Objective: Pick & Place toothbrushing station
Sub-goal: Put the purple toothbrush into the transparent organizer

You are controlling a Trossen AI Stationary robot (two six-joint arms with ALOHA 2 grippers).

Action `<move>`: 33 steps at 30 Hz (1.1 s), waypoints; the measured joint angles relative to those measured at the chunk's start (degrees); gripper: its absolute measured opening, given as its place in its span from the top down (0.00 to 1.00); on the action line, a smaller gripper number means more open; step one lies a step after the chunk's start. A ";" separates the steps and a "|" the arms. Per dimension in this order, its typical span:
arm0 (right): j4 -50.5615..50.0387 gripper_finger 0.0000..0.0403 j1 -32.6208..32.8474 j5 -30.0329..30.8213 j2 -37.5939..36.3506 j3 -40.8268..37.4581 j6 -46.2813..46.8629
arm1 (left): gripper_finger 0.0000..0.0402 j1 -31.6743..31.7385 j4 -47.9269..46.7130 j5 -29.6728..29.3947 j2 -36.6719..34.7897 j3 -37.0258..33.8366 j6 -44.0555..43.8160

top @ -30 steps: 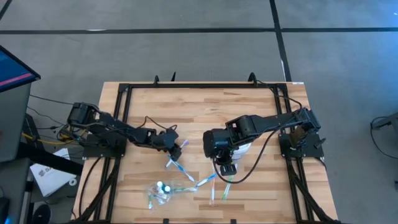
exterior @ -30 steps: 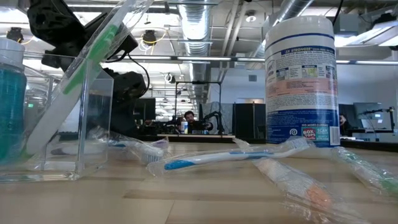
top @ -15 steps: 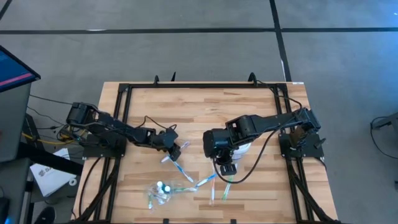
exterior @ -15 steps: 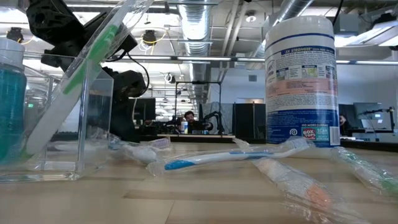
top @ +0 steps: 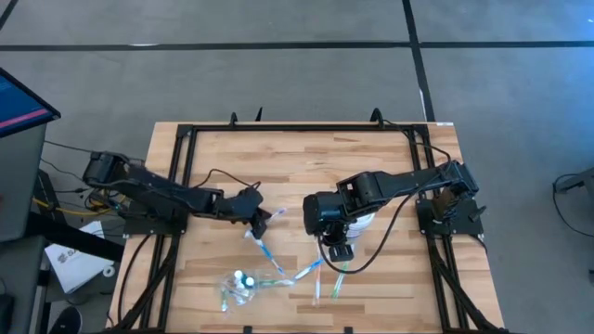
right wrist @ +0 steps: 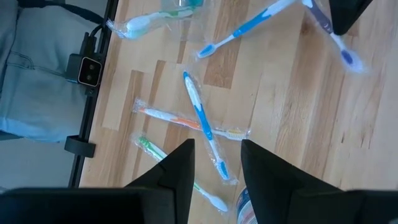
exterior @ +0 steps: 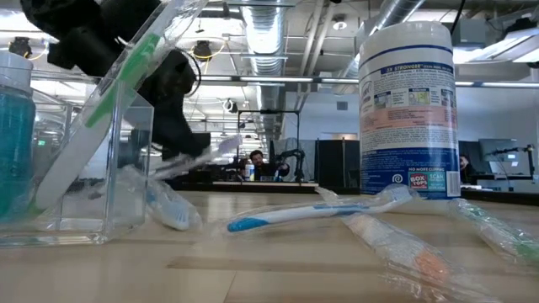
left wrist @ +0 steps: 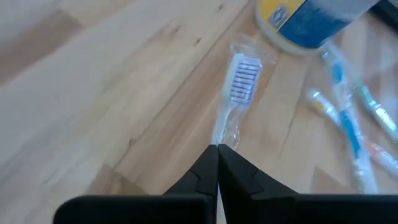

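The wrapped toothbrush [left wrist: 239, 84] is being held partway along its handle, nearer the head, in the left gripper [left wrist: 217, 163], whose jaws are pressed together on the handle; the bristle head is pointing away from the jaws and sitting just above the surface [top: 371, 167]. In the low view this toothbrush [exterior: 189, 160] is tilting upward from its wrapper, which suggests a lift is under way. Gripping toward the neck is leaving the head free, probably so the brush can be dropped head-up into a holder.

The remaining toothbrushes [top: 316, 274] are lying scattered toward the front edge of the surface, several crossing one another. A clear container [top: 238, 285] with a green toothbrush [exterior: 93, 118] leaning inside it is standing near the front left corner, likely the destination.

The right gripper [top: 338, 252] is hovering above the scattered brushes near the middle of the surface with its jaws apart and nothing between them. A white wipes canister [exterior: 407, 109] is standing just beside that arm.
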 joint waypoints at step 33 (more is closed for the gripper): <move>0.33 0.70 0.00 0.00 0.33 0.00 0.39 | 1.00 -12.00 3.25 -13.72 -19.05 0.04 15.35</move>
